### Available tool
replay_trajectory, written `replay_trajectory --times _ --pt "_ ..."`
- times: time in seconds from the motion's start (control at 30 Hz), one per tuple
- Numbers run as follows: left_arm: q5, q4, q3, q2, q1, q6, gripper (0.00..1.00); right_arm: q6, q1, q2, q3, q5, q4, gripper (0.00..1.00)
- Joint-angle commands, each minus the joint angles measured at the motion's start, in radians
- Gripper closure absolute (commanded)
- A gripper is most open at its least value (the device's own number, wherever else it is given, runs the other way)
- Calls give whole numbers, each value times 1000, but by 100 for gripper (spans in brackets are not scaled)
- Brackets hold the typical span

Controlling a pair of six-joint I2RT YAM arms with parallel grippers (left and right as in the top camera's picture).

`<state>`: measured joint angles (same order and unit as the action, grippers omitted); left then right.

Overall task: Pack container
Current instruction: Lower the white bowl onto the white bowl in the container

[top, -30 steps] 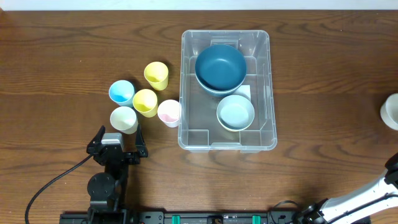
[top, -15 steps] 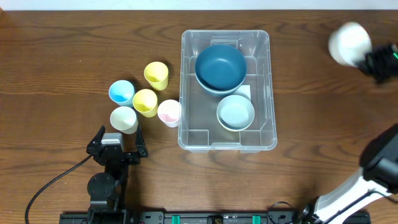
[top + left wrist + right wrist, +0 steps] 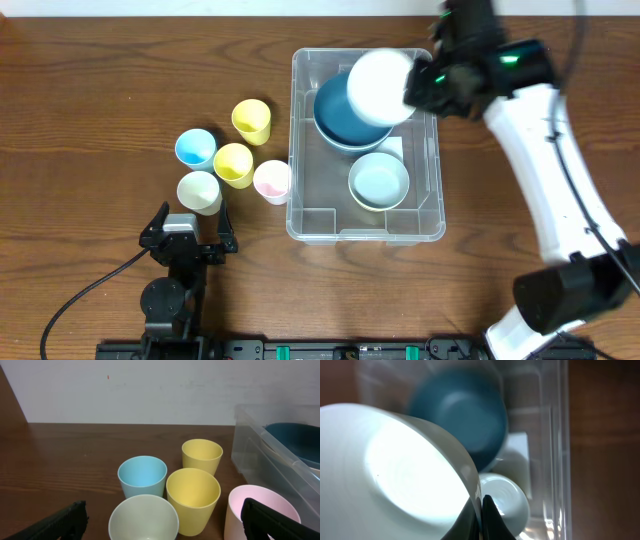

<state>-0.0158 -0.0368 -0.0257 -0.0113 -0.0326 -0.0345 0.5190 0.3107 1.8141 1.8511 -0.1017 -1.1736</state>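
The clear plastic container [image 3: 300, 150] stands mid-table and holds a dark blue bowl [image 3: 335, 115] at the back and a pale blue bowl [image 3: 379, 181] nearer the front. My right gripper [image 3: 412, 84] is shut on the rim of a white bowl [image 3: 378, 87] and holds it above the container's back part, over the dark blue bowl. In the right wrist view the white bowl [image 3: 395, 475] fills the left, pinched by the fingers [image 3: 481, 510], with the dark blue bowl [image 3: 465, 415] below. My left gripper [image 3: 188, 232] is open and empty at the front left.
Several cups stand left of the container: two yellow [image 3: 252, 121] [image 3: 233, 164], a blue one [image 3: 195, 148], a pale green one [image 3: 199, 191] and a pink one [image 3: 271, 181] against the container's wall. The left wrist view shows them close ahead [image 3: 193, 495].
My right arm has swung in from the far right edge with the white bowl, up and leftward, until it is over the container. The left arm has not moved.
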Motion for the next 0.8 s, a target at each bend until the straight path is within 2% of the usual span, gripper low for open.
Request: replay_trajectory --times 0.0,0.3,0.4,0.77 --pt "1 -32 22 1 3 -14 2 30 29 47 -19 122 -21 99" --pt "1 -32 22 1 3 -14 2 24 40 102 -73 67 -129 99" --pt "1 -32 22 1 3 -14 2 -26 42 102 -122 9 -145 99" --pt "1 -33 22 1 3 -14 2 -45 50 102 -395 -71 39 99"
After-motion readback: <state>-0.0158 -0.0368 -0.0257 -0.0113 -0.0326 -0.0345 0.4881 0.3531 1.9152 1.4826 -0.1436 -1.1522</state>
